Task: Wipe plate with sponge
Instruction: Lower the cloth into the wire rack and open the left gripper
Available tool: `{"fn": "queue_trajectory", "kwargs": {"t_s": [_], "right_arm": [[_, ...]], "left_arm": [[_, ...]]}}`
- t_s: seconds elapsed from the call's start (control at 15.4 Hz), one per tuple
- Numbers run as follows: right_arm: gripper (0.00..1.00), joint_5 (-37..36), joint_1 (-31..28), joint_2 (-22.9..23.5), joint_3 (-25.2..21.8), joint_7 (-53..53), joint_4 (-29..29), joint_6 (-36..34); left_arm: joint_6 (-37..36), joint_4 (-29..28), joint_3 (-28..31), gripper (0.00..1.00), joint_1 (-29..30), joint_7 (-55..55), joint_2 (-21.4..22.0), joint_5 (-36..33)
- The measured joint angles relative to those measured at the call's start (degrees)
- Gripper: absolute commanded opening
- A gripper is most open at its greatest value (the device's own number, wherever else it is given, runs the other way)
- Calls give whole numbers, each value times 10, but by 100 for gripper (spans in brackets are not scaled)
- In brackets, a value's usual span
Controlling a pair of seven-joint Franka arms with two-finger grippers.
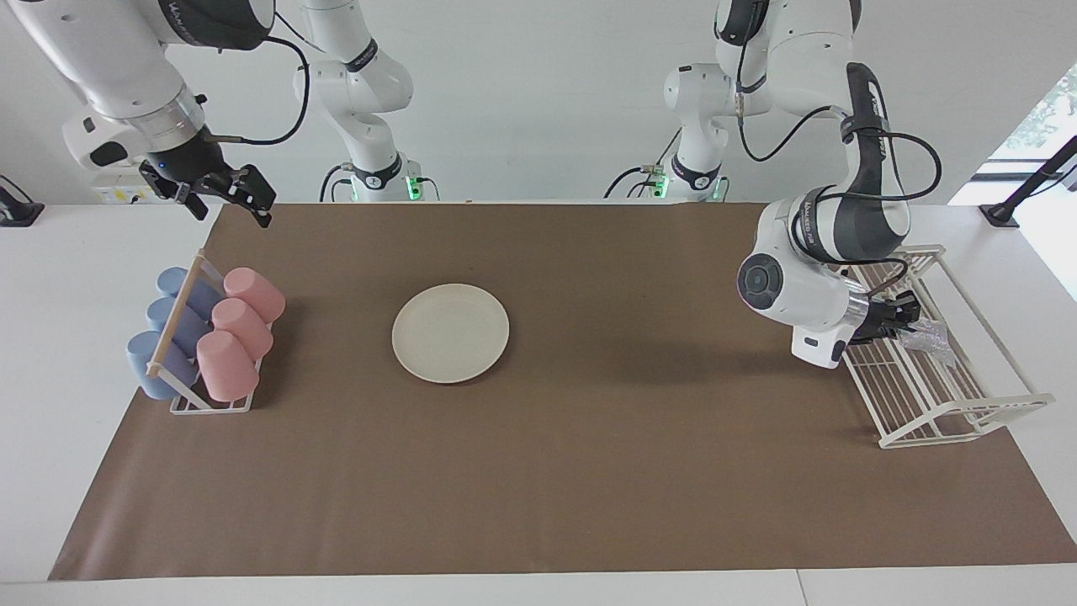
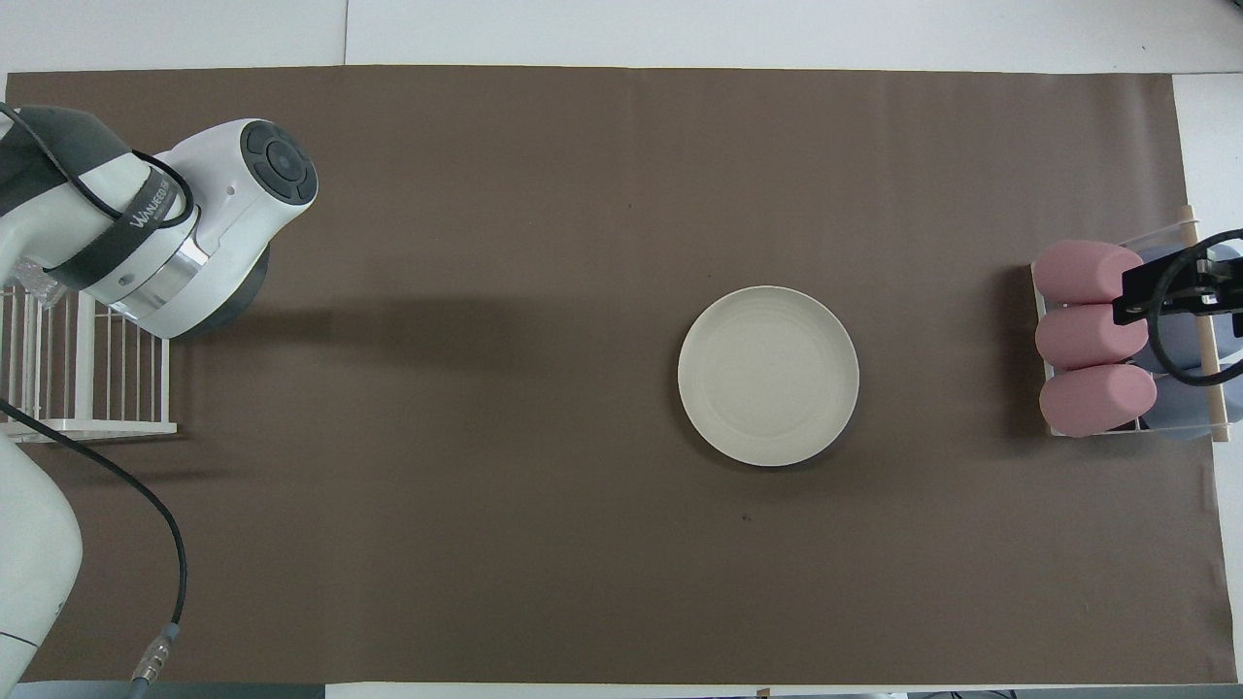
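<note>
The cream-white plate [image 1: 450, 332] [image 2: 768, 376] lies flat on the brown mat, nothing on it. The silvery mesh sponge [image 1: 925, 337] rests on the white wire rack [image 1: 951, 408] at the left arm's end of the table. My left gripper [image 1: 904, 318] reaches sideways into that rack, its tip right at the sponge; whether it still grips the sponge I cannot make out. In the overhead view the left arm's wrist hides the gripper, and a bit of the sponge [image 2: 37, 280] shows beside it. My right gripper [image 1: 231, 206] [image 2: 1160, 291] hangs open and holds nothing, in the air over the cup rack.
A small rack [image 1: 210, 402] holds pink cups [image 1: 240, 332] and blue cups [image 1: 168, 337] lying on their sides at the right arm's end. The brown mat [image 1: 589, 471] covers most of the white table. The wire rack [image 2: 87, 388] stands at the mat's edge.
</note>
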State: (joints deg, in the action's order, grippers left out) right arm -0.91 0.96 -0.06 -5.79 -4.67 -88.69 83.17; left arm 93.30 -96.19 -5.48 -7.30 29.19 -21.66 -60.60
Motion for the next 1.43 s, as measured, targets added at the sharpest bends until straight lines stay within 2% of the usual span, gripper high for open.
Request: {"fn": "queue_trajectory", "kwargs": {"t_s": [0.32,0.78,1.17,1.43], "right_arm": [[100,0,0,0,1,34,0,0],[100,0,-4,0,1,43,0,0],[100,0,-4,0,3,43,0,-4],[100,0,-3,0,7,43,0,-5]], "left_arm": [[5,0,-1,100,2,12,0,4],[26,27,-1,100,5,23,19,116],[28,108,3,100,35,19,59,328],[19,128,4,100,98,-73,113,500]]}}
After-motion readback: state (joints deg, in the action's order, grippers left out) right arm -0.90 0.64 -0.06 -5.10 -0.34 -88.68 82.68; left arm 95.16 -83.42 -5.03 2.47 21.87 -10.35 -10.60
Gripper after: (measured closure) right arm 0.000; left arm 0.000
